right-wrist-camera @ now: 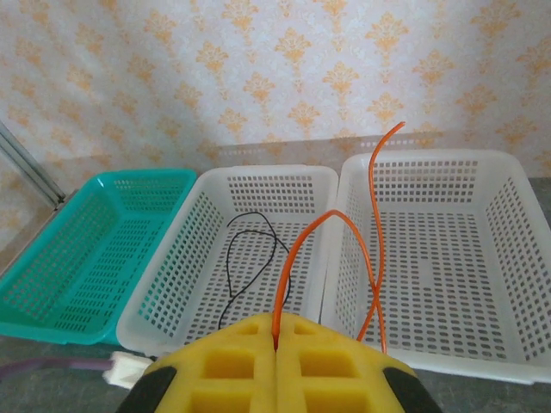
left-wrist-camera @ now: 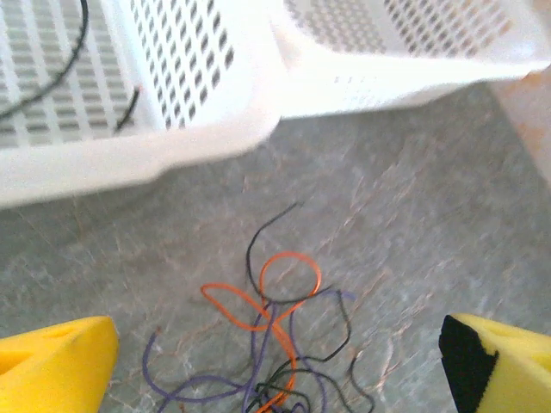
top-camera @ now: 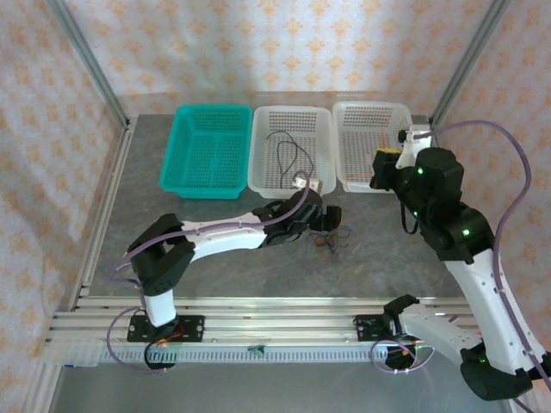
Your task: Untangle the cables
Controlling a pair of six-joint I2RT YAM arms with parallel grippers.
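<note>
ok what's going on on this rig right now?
Two arms are untangling thin wires. The right claw is shut on a thin orange wire, holding it up by the right-hand white perforated plastic basket. The left claw hangs open over a knot of black, orange and purple wires on the grey table. One thin black wire lies in the middle white basket.

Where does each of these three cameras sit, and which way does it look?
Top view: above and behind the arms, looking down on the table and row of baskets; both arms show.
Left wrist view: on the left arm, looking down at the tangle of wires; the left claw is open.
Right wrist view: on the right arm, facing the baskets and wallpaper; the right claw is shut on an orange wire.
Shared by all: the middle white basket holding a black wire.
</note>
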